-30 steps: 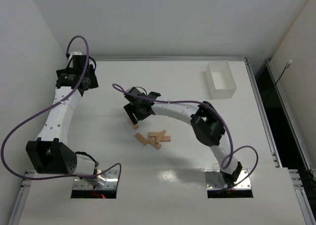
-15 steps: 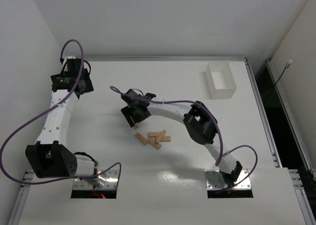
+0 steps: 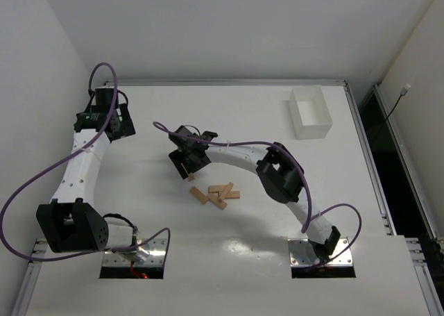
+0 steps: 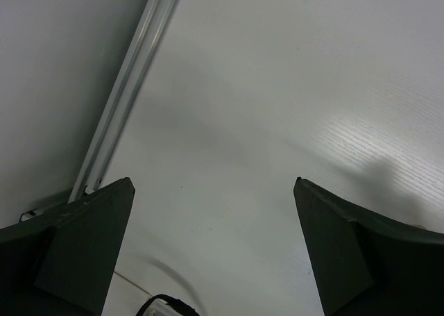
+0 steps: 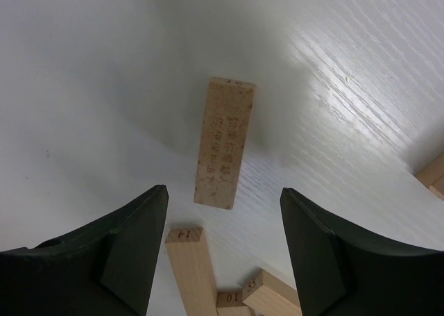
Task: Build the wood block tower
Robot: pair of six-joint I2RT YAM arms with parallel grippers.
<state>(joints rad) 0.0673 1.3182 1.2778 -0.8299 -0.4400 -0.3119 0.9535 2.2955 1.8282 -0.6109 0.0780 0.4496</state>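
**A:** Where are the wood blocks (image 3: 216,194)?

**B:** Most lie in a loose heap near the middle of the white table (image 3: 250,121). Some are crossed over one another. One lone block (image 5: 224,142) lies flat just to the left of the heap, straight ahead of my right gripper (image 5: 223,191).

**A:** What does that one look like?

**B:** It is pale tan, oblong and square-cornered. Faint lines of print run along its upper face, too small for me to read, and it throws a soft shadow on the table. Closer to my right wrist camera, a numbered block (image 5: 189,260) shows me its end, stamped 14.

**A:** Are you holding anything?

**B:** No. My right fingers stand wide apart with nothing touching them. The lone block's near end shows in the gap between them. I cannot tell whether it is level with the tips.

**A:** And your left?

**B:** My left gripper (image 4: 213,184) is spread wide too. It hangs over bare table by the metal edge rail (image 4: 132,87), well apart from every block. The white bin (image 3: 310,112) sits at the far right, also well apart from the heap.
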